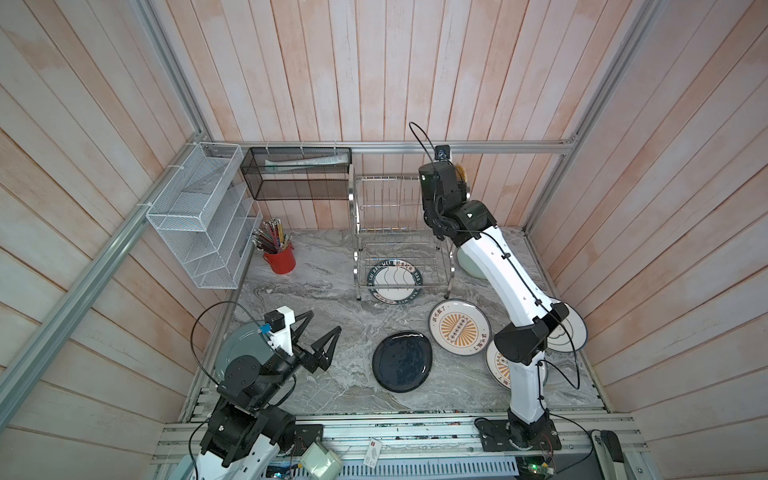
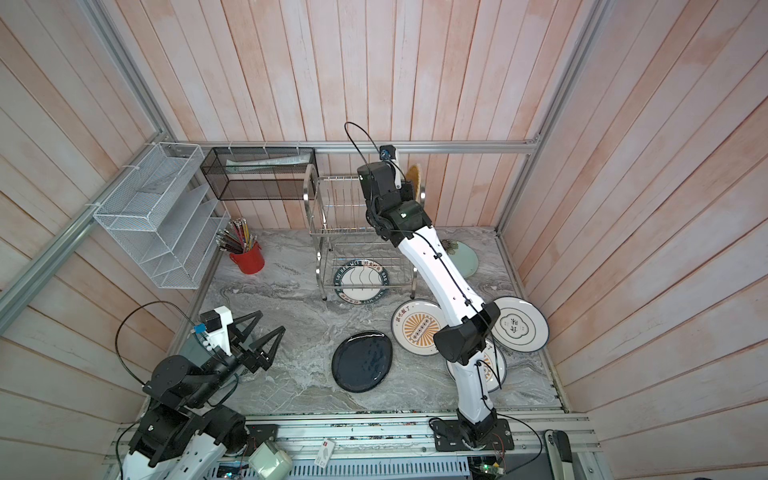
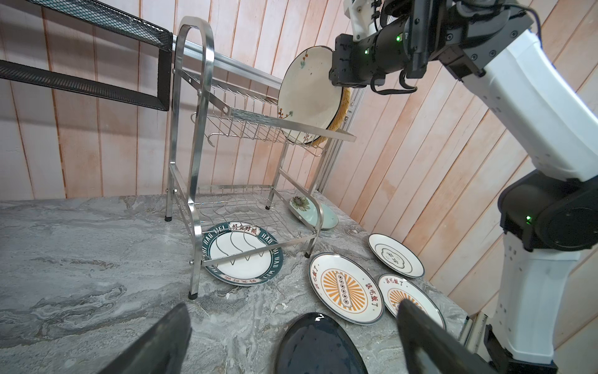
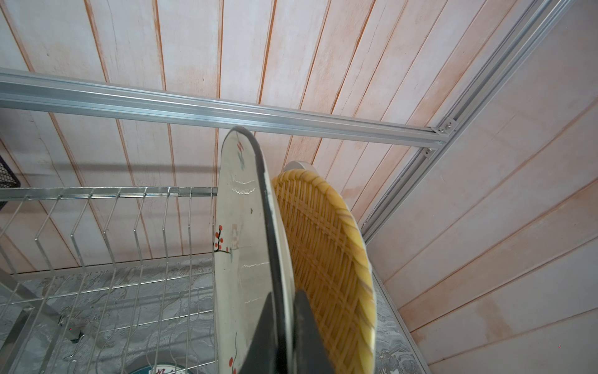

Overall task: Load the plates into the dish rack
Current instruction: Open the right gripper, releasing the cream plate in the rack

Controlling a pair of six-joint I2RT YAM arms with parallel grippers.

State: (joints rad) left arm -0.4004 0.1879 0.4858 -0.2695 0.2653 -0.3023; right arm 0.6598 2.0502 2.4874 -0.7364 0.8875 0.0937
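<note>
Held the cream floral plate [image 3: 307, 94] upright on edge in the upper tier of the dish rack [image 3: 194, 97], just beside the yellow woven plate [image 4: 326, 259], likely to be braced by the divider prongs. Pinched its upper rim in the right hand [image 4: 284, 311], closed narrow. Faced its painted side along the tier toward the empty slots, disc vertical. Hung the left hand [image 1: 325, 320] wide, empty, above the surface [image 1: 332, 291].

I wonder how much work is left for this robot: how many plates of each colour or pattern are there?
yellow woven: 1
cream floral: 1
green-lettered white: 1
mint flower: 1
orange sunburst: 2
blue-ring white: 1
glossy black: 1
grey-teal: 1
Total: 9
</note>
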